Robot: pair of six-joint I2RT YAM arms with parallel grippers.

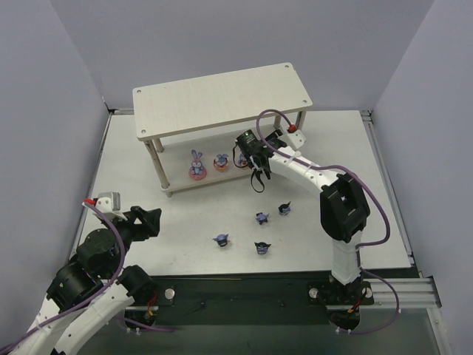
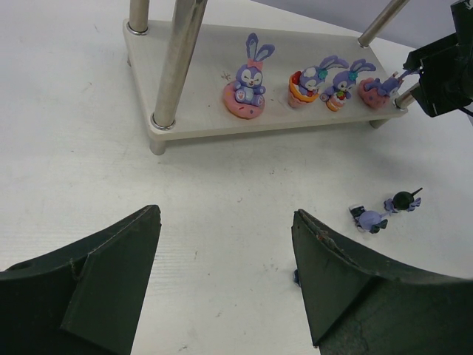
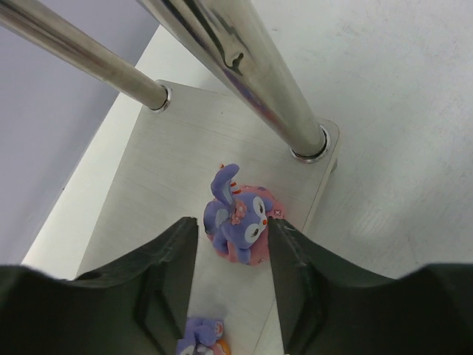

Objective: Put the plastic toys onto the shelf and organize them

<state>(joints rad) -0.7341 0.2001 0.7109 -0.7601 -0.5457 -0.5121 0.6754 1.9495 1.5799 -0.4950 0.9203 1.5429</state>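
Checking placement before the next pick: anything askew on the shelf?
Yes. The rightmost bunny on the shelf's lower board lies tipped over, ears sideways, while the other three stand upright. It sits between the right gripper's parted fingers.

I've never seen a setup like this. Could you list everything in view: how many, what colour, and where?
light beige two-tier wooden shelf: one, beige, far middle of the table.
purple-blue long-eared plastic bunnies: four, pink or orange bases, in a row on the shelf's lower board.
dark black-and-purple pointed-ear plastic figures: four, loose on the table in front of the shelf.
white table: one, under everything.
pale grey walls: on three sides.
left hand: one, dark, open and empty, over the near left of the table.
right hand: one, dark, fingers either side of the bunny at the row's end; whether it grips is unclear.
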